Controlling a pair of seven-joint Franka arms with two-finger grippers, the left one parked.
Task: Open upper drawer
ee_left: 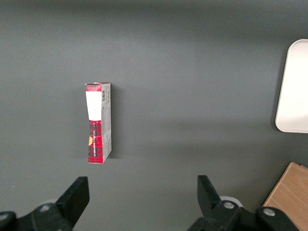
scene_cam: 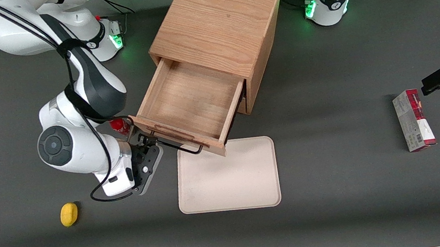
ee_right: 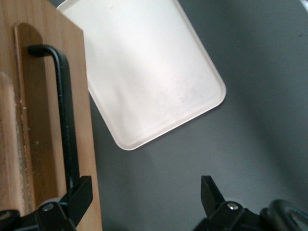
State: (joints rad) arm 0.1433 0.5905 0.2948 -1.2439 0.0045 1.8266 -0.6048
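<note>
— Where was the upper drawer (scene_cam: 189,102)?
— It stuck far out of the oak cabinet (scene_cam: 218,26), toward the front camera, with its front over the edge of the cream tray (scene_cam: 230,181) on the gray surface (scene_cam: 331,126).
— And the gripper (scene_cam: 147,143)?
— Right at the end of the black bar handle (ee_right: 65,115) nearest the working arm. Its fingers (ee_right: 79,197) were apart, not squeezing anything.
— Which way did the handle run?
— Along the drawer front, crosswise to the pull. I think the drawer was open enough.
</note>
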